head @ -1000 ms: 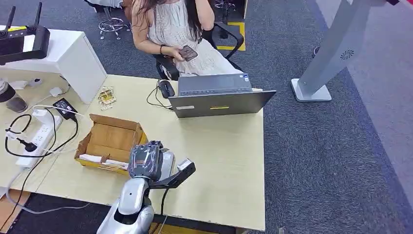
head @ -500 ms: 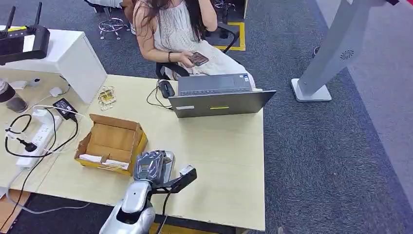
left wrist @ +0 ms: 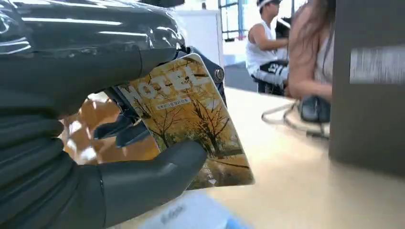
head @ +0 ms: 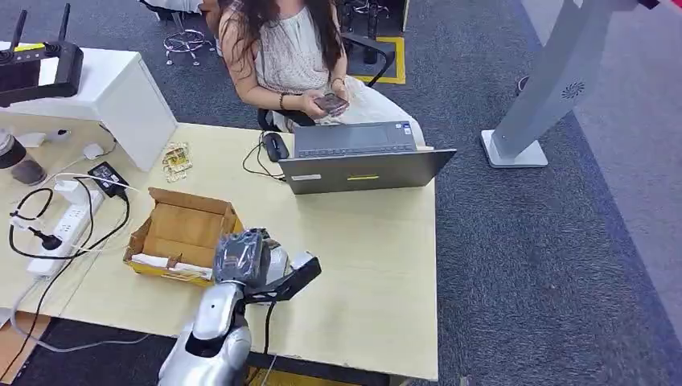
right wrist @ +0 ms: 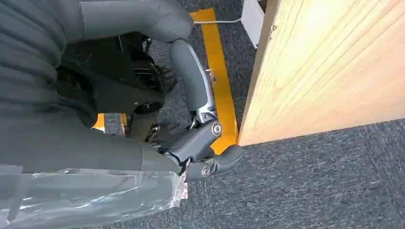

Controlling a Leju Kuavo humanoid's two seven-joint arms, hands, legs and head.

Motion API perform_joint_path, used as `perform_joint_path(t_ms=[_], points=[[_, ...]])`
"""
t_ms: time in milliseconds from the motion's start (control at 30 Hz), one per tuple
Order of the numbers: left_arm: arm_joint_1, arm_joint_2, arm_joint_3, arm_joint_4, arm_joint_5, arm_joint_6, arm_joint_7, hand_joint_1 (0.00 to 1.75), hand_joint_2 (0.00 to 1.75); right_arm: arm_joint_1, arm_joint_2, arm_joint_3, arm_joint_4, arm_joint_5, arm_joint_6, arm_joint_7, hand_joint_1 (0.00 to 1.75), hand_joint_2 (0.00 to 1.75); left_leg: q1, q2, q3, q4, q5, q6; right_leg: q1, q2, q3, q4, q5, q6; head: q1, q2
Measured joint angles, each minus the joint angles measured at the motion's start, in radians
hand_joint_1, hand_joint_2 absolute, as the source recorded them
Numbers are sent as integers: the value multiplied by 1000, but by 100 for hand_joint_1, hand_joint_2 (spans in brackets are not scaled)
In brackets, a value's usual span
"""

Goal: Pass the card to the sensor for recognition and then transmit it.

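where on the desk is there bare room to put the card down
The widest bare patch of desk lies between the laptop and the near edge, right of the left hand holding the card. A smaller strip runs between the box and laptop. The left end is crowded: power strip, cables, adapter.
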State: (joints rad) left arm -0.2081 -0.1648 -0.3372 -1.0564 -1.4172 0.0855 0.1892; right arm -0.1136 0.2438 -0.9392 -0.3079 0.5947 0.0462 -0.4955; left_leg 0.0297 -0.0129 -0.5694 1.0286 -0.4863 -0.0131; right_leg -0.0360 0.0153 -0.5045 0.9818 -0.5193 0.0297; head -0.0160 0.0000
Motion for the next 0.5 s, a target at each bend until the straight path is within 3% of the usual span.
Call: perform_joint_path(t_ms=[167, 333, 500], points=[[-45, 23, 21, -101, 5, 53, 17, 175, 175, 4, 0, 0, 0, -2, 0, -4, 0, 175, 0, 0, 0, 0, 1, 0, 0, 0, 0, 0, 0, 0, 0, 0], [-150, 79, 64, -183, -17, 53, 23, 175, 175, 4, 0, 6, 0, 1, 3, -7, 0, 175, 0, 0, 0, 0, 1, -1, 0, 0, 0, 1, 0, 0, 0, 0], [-168, 95, 78, -211, -21, 55, 23, 175, 175, 4, 0, 13, 2, 2, 3, -8, 0, 175, 0, 0, 0, 0, 1, -1, 0, 0, 0, 1, 0, 0, 0, 0]])
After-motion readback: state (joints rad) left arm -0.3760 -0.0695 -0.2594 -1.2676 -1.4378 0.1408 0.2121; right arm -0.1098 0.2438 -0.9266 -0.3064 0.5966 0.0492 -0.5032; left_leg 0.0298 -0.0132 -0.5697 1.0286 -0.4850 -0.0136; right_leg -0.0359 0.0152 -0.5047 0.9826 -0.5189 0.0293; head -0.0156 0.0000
